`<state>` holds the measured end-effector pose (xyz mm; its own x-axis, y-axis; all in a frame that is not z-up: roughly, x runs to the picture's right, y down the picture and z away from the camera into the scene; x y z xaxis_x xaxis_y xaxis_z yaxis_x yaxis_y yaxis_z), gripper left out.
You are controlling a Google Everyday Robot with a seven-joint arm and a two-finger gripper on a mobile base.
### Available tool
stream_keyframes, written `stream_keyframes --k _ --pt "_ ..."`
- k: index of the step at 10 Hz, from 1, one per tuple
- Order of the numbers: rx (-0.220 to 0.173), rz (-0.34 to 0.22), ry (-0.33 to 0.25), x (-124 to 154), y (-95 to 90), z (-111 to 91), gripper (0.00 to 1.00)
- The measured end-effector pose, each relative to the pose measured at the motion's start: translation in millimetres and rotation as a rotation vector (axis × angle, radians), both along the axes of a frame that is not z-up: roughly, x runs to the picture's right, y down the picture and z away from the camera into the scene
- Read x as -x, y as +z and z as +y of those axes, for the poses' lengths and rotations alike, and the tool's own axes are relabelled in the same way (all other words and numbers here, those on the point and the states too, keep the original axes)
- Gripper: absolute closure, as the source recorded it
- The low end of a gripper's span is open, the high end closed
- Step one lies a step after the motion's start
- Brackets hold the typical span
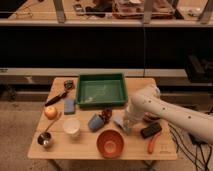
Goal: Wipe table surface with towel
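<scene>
Arm point(165, 109) bent, reaching down-left; gripper point(123, 125) closed, seemingly on towel point(121, 125) under fingertips, raised above table surface point(85, 145); towel's orientation unclear.

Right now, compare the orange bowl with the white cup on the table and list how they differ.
The orange bowl is wider and lower than the white cup. The bowl sits at the front edge near the middle; the cup stands further left. The gripper, shut on the towel, is nearer the bowl than the cup. Both stand upright, open side up.
</scene>
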<state>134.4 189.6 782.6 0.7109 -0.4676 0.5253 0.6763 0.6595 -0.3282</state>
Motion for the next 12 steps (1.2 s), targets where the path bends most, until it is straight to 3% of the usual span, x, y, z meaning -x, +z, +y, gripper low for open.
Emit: stream_keyframes --k 3,7,10,12 --pt "0.021 0.037 -0.006 -37 -16.0 13 0.86" --pt "0.003 0.071 0.016 -38 -10.4 4 0.86" --pt "-0.02 0.105 0.045 -24 26.7 -22 0.86" --pt "-0.027 0.128 0.057 3 61.9 -31 0.86"
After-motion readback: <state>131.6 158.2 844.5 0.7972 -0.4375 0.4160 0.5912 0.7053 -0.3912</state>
